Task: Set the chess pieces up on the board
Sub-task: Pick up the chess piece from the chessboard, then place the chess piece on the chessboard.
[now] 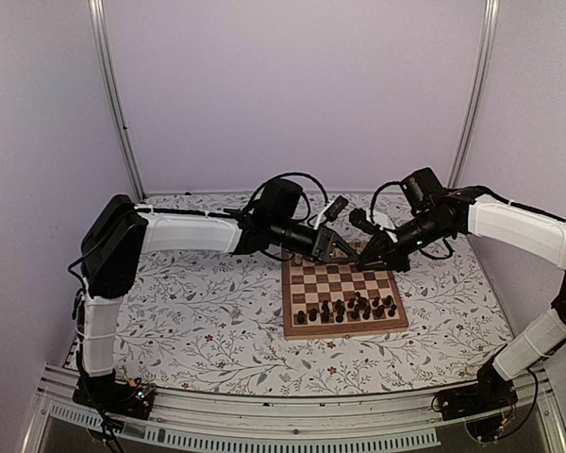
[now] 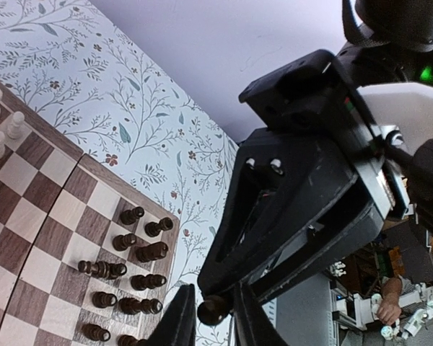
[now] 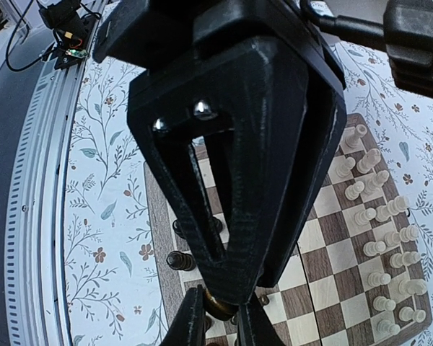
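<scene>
My two pincers meet tip to tip high above the board point(image 1: 330, 278), and one dark piece point(image 2: 212, 310) hangs between them. My right pincer point(image 3: 220, 324) is clenched on it. I judge it grips so narrowly in order to leave part of the piece bare for the other side to take.

My left pincer point(image 2: 215, 328) has a finger close on each side of that same piece. I cannot tell whether it is gripping yet or only bracketing it. This looks to me like a hand-over held clear of the board, so nothing standing there gets knocked.

The other dark pieces point(image 1: 349, 307) crowd the board's near rows, closest to my bases. The pale pieces point(image 3: 379, 238) stand along the opposite, far side. The dark cluster looks bunched rather than ranked, so I judge the set-up is well along but not finished. The board itself lies flat on the flowered bench point(image 1: 198, 311).

My right should let go only once my left truly has the piece; otherwise it drops onto the board below.
</scene>
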